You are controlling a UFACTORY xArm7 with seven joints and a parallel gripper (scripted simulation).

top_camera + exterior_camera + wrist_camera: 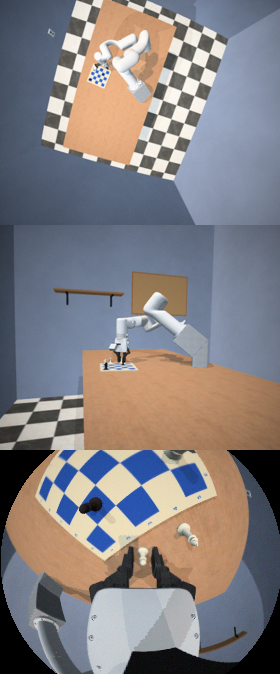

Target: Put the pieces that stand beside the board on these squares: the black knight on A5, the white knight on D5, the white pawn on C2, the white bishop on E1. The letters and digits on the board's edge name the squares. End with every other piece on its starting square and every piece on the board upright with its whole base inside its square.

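The white pawn stands on the table just outside the board's edge. My gripper is partly open and low around it, with a finger on each side and a visible gap to both. A taller white piece, apparently the bishop, stands beside the board to the right in the wrist view. The board carries a black piece on a blue square. A greyish-white piece is cut off at the wrist view's top; its type is unclear.
Another black piece stands near a board corner, with a white piece partly hidden behind it in the exterior view. The arm's grey base block is on the table, off to the board's right.
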